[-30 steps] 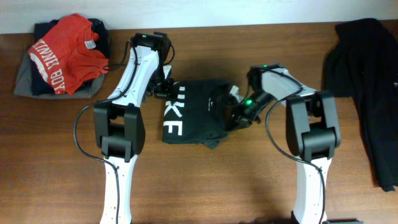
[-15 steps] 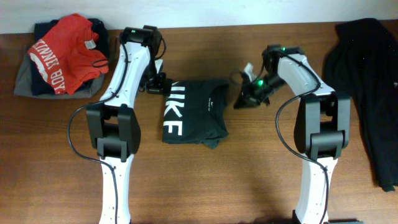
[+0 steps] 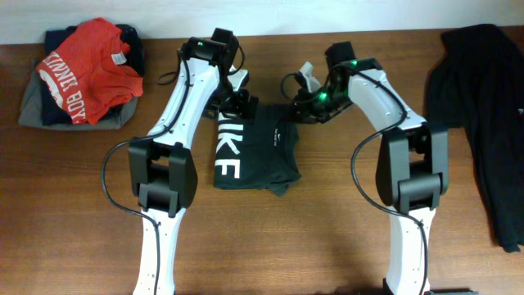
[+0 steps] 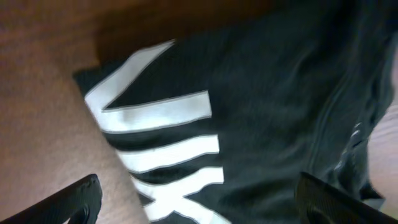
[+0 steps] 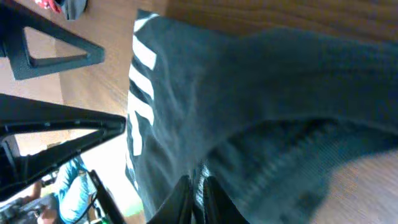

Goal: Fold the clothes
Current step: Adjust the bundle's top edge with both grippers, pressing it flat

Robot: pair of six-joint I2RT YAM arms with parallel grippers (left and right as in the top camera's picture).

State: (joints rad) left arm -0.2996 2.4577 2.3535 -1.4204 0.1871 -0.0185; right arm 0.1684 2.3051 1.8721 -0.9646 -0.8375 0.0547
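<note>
The black tee (image 3: 255,152) lies folded mid-table, left gripper (image 3: 236,105) spread wide over its 11 o'clock edge, right gripper (image 5: 194,198) nearly clamped at 1 o'clock, maybe snagging hem (blurry), so pulling away could drag the fold open.

Brown wood-grain table (image 3: 327,221) across the whole overhead view, pale strip of wall (image 3: 344,12) along its far edge. Clothes pile at far left corner: red tee (image 3: 86,70) with white lettering on top of a grey garment (image 3: 31,111) and dark ones; black garment (image 3: 483,123) spread along right edge. Even, soft light, faint shadows on the wood.
</note>
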